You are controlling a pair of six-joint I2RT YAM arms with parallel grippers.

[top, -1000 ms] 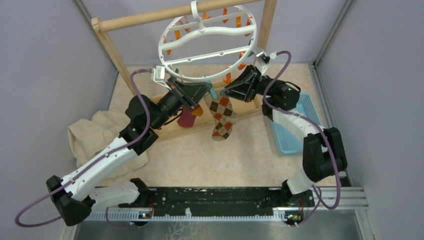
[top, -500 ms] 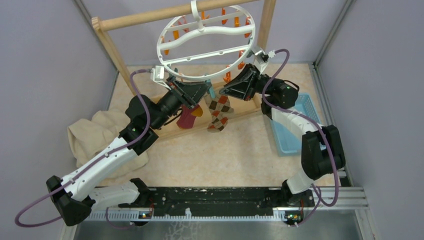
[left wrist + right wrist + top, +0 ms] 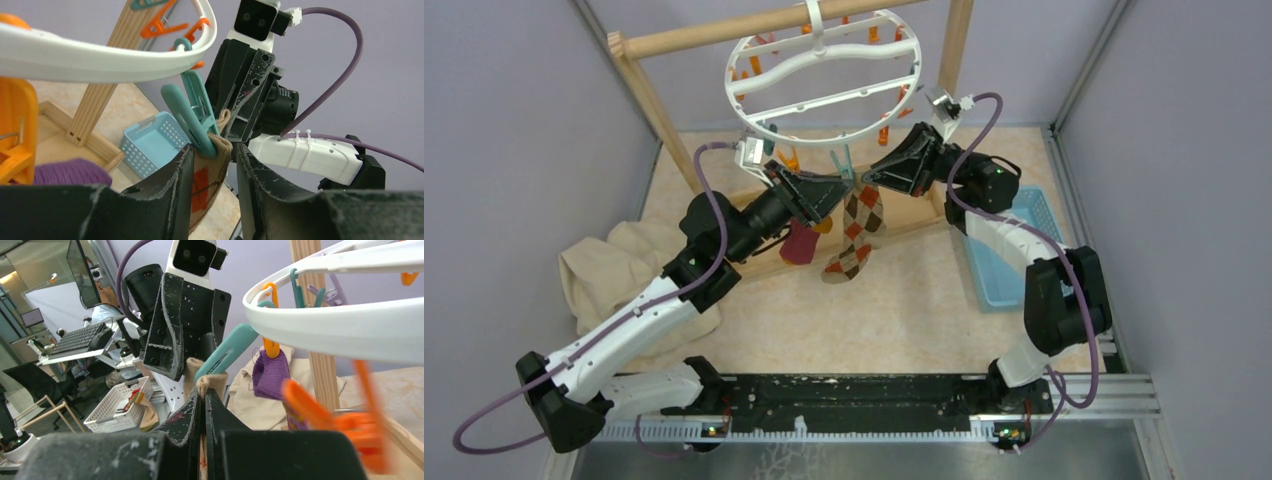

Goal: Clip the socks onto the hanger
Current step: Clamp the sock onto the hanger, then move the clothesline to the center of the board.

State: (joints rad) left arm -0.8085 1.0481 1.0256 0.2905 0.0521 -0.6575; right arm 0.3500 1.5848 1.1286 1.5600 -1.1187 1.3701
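Sock (image 3: pixel 206 172) in teal clip (image 3: pixel 192 118)

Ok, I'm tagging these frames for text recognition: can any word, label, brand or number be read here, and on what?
None can be read.
Toothed rail at the arm bases: fine marks only, too small to read.
Monitor and keyboard behind, right wrist view: too blurred.
Hanger, brown-tan sock, blue basket: no print shows.
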